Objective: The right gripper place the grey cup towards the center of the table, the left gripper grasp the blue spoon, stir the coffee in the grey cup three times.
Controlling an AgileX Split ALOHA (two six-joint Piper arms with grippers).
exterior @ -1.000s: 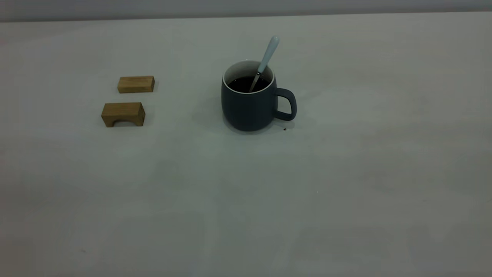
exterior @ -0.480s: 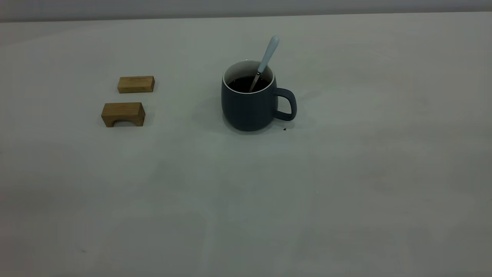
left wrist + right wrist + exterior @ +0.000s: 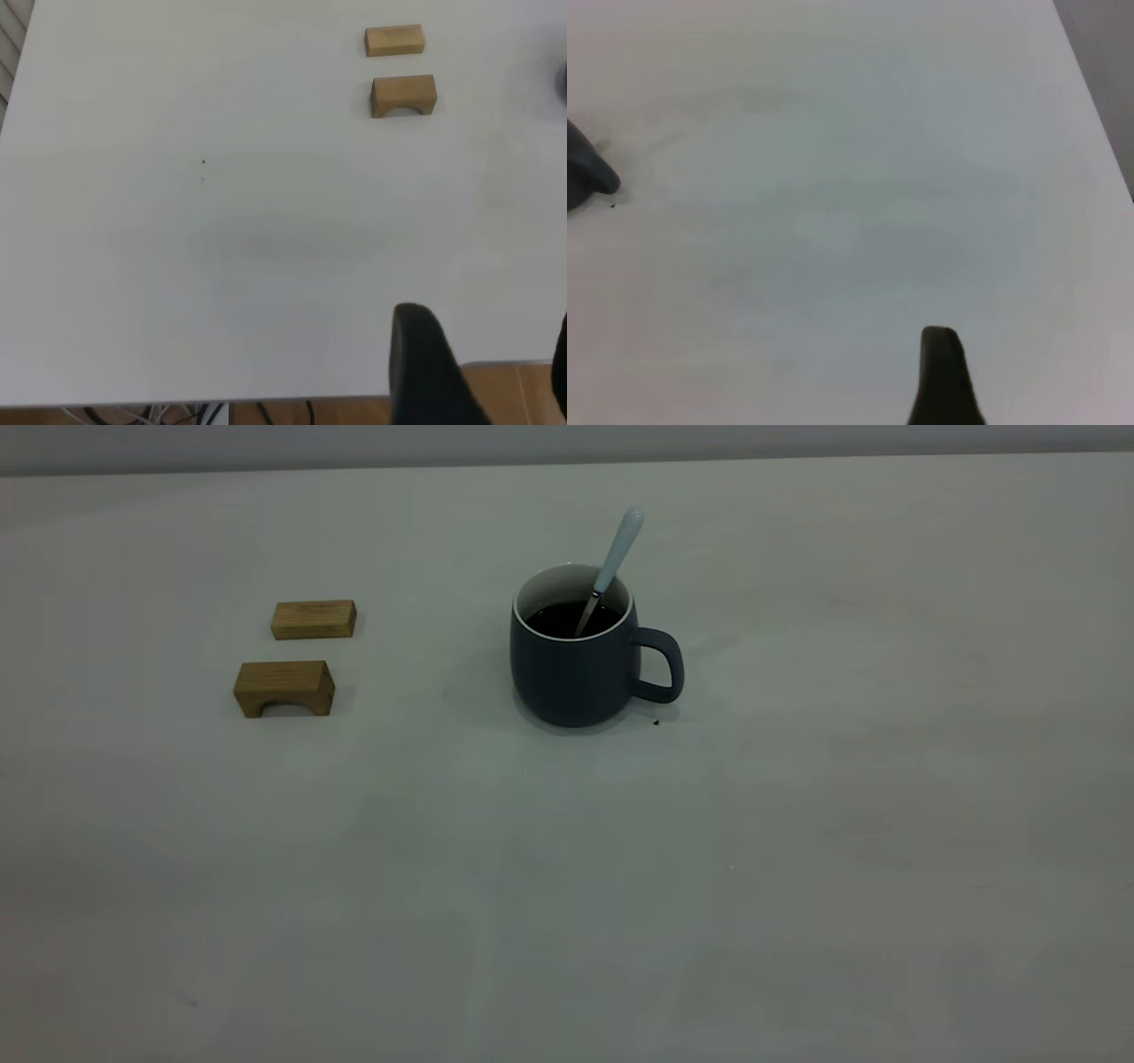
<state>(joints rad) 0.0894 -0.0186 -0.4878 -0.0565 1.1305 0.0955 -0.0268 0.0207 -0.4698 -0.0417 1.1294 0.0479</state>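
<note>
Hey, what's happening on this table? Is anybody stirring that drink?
Nobody is stirring right now. The grey cup stands near the middle of the table with dark coffee inside, and the blue spoon leans in it untouched. Two wooden blocks sit off to its left. Both robot grippers are pulled back near the table's edge, holding nothing.

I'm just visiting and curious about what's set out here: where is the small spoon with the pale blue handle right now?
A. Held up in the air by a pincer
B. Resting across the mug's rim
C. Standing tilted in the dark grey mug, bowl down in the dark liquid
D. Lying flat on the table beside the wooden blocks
C: the slim pale-blue-handled spoon leans inside the rounded dark blue-grey mug, its metal end dipping into the dark coffee, with no pincer near it.
</note>
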